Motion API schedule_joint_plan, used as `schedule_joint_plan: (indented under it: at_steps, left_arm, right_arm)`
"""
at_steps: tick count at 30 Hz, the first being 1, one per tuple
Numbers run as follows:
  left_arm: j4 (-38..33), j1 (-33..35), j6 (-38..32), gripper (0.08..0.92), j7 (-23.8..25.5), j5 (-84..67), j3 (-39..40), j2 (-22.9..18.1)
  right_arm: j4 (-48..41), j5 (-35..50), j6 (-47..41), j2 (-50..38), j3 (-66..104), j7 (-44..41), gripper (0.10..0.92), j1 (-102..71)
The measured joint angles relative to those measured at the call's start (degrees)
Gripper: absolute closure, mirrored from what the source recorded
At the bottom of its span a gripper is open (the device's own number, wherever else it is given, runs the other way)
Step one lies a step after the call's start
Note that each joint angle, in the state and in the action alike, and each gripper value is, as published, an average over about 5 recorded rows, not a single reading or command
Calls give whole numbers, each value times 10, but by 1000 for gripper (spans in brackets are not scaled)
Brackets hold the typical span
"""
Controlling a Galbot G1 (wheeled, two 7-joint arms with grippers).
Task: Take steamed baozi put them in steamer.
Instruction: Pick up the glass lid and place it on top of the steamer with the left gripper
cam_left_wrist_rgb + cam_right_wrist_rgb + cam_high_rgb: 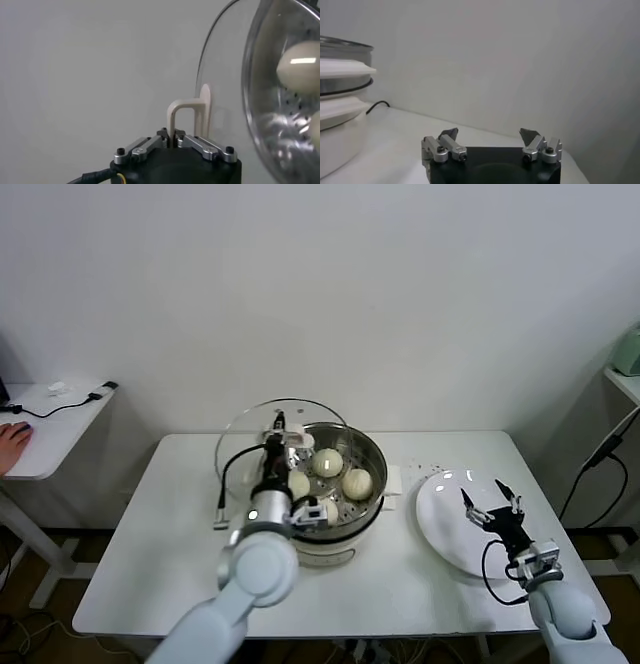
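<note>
The steamer (368, 446), a shiny steel pot on a cream-white base, stands mid-table. Several cream-white baozi (327, 462) lie on its perforated tray; two baozi (300, 67) show through the glass in the left wrist view. My left gripper (278, 427) (173, 142) is shut on the cream handle (187, 112) of the round glass lid (240, 434), which is held tilted in the air over the steamer's left side. My right gripper (492, 506) (490, 135) hovers open over the bare white plate (440, 519), holding nothing.
A black cable (225, 484) curves from my left gripper. The steamer's side (340, 100) shows far off in the right wrist view. A side table (50, 424) with a person's hand (12, 439) stands far left; a shelf (625, 379) far right.
</note>
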Motion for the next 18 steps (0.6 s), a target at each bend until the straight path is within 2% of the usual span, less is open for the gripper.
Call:
schedule_joint_plan:
  at_steps: [8,18]
  left_arm:
    - [68,-7,0,852,-7,43,15,-78]
    - [122,2,0,853,-25,64,13,-130]
  right_arm:
    - [-4,-3,2,3,7,-1,203,0]
    - [-8,-9,4,4,9,-3,203,0]
